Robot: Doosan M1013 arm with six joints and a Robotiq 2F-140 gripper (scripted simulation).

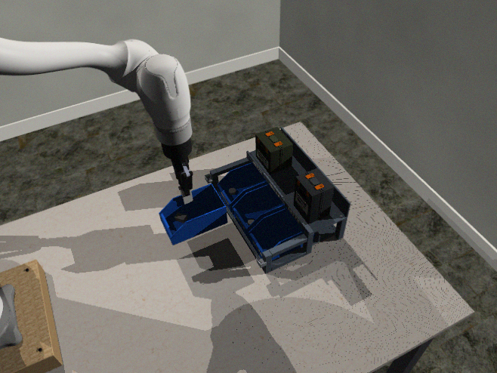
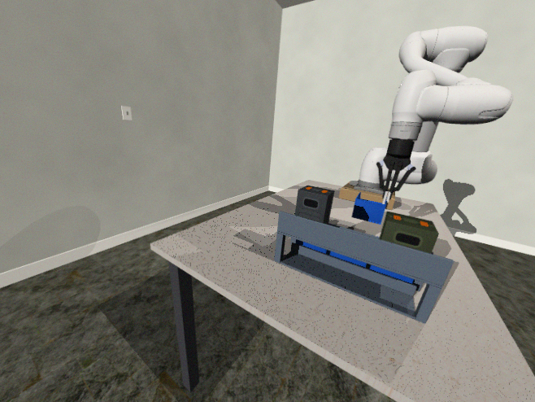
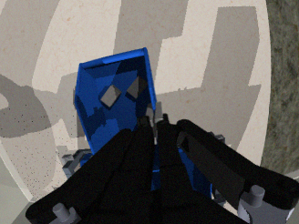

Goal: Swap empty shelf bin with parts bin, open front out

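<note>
My gripper (image 1: pixel 186 198) (image 2: pixel 385 198) (image 3: pixel 156 111) is shut on one side wall of a blue open bin (image 1: pixel 200 226) (image 2: pixel 370 209) (image 3: pixel 88 109). Two grey parts show in this bin in the wrist view. It hangs above the table in front of the shelf (image 1: pixel 287 245) (image 2: pixel 328 235), open front facing away from it. Its exact tilt is hard to tell. Three blue bins stand side by side on the shelf. The left bin (image 1: pixel 245 176) and middle bin (image 1: pixel 260 200) show a part each. The right bin (image 1: pixel 276 230) shows none; its front is partly hidden.
A green case (image 1: pixel 273 150) (image 2: pixel 410 233) and a dark grey case (image 1: pixel 313 198) (image 2: pixel 315 207) stand on the shelf's upper board, behind and above the bins. The arm's wooden base block (image 1: pixel 29 312) (image 2: pixel 347 193) is at the table's other end.
</note>
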